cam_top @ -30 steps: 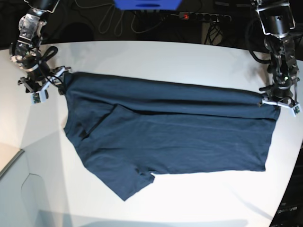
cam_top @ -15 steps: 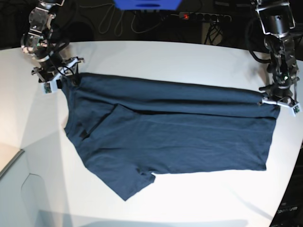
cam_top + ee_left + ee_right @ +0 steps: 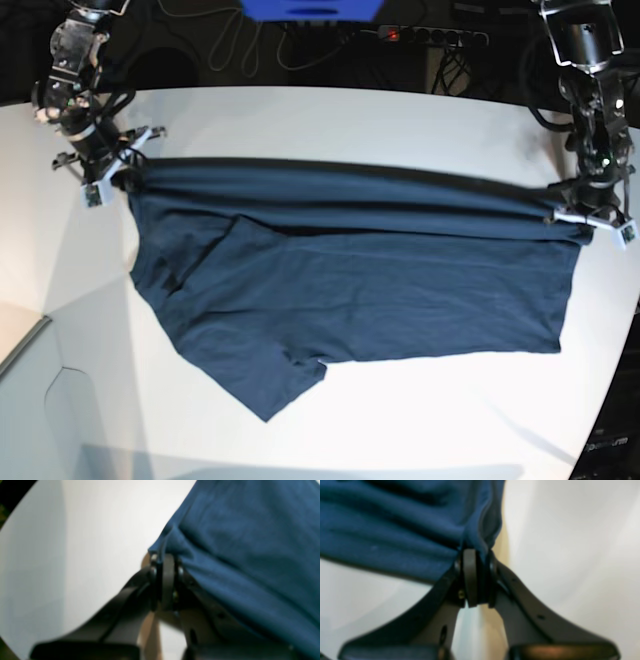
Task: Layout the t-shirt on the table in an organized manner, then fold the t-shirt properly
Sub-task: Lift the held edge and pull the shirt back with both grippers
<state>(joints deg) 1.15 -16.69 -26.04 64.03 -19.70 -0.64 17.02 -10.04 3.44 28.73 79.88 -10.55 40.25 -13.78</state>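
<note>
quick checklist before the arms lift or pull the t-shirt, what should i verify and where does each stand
1. Left gripper shut on the t-shirt edge: ok, cloth pinched between the jaws in the left wrist view.
2. Right gripper shut on the opposite corner: ok, fabric bunched in its jaws.
3. Far edge of the shirt taut between both grips: ok, it runs nearly straight.
4. Shirt lying flat: not ok, one sleeve is folded over the body and the other juts out towards the near table edge.
5. How deep each pinch is: cannot tell, the wrist views are blurred.
</note>
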